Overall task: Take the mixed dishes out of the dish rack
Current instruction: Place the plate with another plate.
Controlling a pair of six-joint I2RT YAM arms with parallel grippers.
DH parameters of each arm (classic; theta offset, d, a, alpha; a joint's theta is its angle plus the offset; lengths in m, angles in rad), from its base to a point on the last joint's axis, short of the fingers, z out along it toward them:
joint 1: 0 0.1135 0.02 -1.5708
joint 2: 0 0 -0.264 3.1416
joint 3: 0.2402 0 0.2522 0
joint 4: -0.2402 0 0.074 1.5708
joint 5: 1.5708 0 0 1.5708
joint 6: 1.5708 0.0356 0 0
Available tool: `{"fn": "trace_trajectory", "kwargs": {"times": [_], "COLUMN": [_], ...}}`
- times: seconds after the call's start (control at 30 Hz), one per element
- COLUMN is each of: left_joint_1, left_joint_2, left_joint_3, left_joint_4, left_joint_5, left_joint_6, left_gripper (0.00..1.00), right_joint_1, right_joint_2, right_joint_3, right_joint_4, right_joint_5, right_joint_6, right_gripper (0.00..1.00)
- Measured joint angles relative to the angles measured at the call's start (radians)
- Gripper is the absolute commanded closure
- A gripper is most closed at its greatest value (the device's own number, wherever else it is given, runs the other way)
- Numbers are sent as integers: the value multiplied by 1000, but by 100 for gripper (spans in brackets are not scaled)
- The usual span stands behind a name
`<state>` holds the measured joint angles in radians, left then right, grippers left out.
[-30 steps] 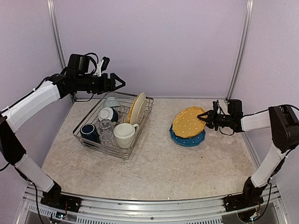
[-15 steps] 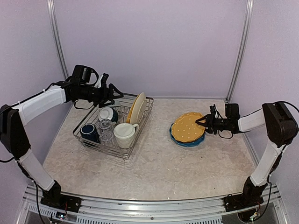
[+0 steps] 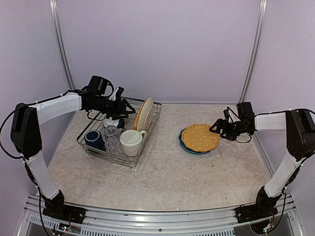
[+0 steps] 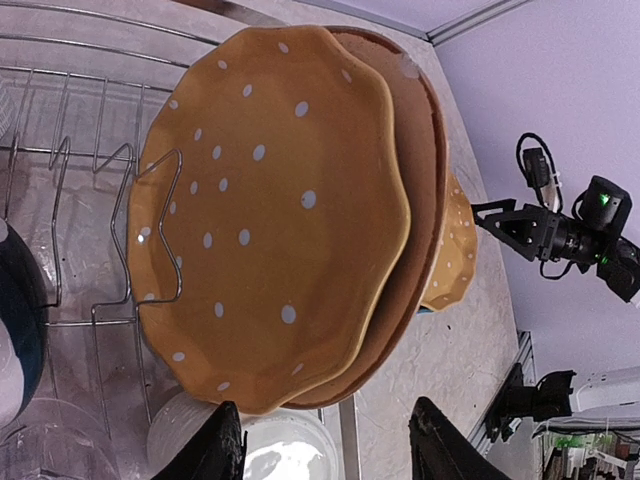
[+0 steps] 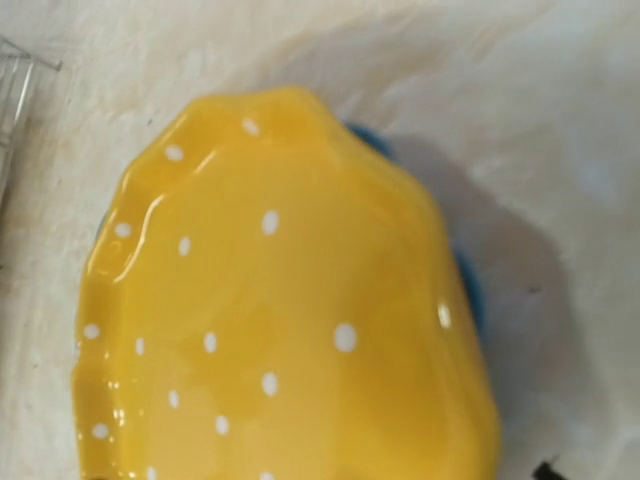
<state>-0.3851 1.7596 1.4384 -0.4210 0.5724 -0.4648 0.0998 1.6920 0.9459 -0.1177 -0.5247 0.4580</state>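
Note:
The dish rack (image 3: pixel 103 155) holds an upright yellow dotted plate (image 3: pixel 141 114) (image 4: pixel 270 230) with a cream plate (image 3: pixel 148 113) (image 4: pixel 425 190) behind it. It also holds a large cream mug (image 3: pixel 132 141), a navy mug (image 3: pixel 93 138) and clear glasses (image 3: pixel 111 133). My left gripper (image 3: pixel 126 108) (image 4: pixel 328 445) is open over the rack, its fingertips still short of the two plates' rims. Another yellow dotted plate (image 3: pixel 200 137) (image 5: pixel 290 340) lies flat on a blue plate (image 3: pixel 183 143). My right gripper (image 3: pixel 216 127) is open at its right rim, holding nothing.
A bowl (image 3: pixel 114 123) in the rack is partly hidden under my left arm. Rack wires (image 4: pixel 100 170) stand beside the plates. The purple back wall and metal posts (image 3: pixel 251 59) close the table in. The right arm shows in the left wrist view (image 4: pixel 560 235).
My right gripper lowered the tilted yellow plate flat onto the blue plate and opened. My left arm came down and right toward the upright plates, its jaws narrowing.

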Motion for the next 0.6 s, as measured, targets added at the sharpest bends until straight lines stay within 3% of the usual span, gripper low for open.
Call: {"fn": "trace_trajectory", "kwargs": {"times": [0.17,0.37,0.5,0.6], "left_joint_1": [-14,-23,-25,-34], "left_joint_2": [47,97,114,134], "left_joint_3": [23,60,77,103], "left_joint_4": [-2,-3,-9,-18], "left_joint_5": [-12,-15,-24,-34], "left_joint_6": [27,43,48,55], "left_gripper": [37,50,52,40], "right_joint_1": [0,0,0,0], "right_joint_2": [-66,-119,-154,-174], "right_joint_3": [31,61,61,61], "right_joint_4": [-80,-147,-172,-173], "right_joint_5": [82,133,143,145], "right_joint_6": [-69,-124,-132,-133], "right_gripper": [4,1,1,1]}}
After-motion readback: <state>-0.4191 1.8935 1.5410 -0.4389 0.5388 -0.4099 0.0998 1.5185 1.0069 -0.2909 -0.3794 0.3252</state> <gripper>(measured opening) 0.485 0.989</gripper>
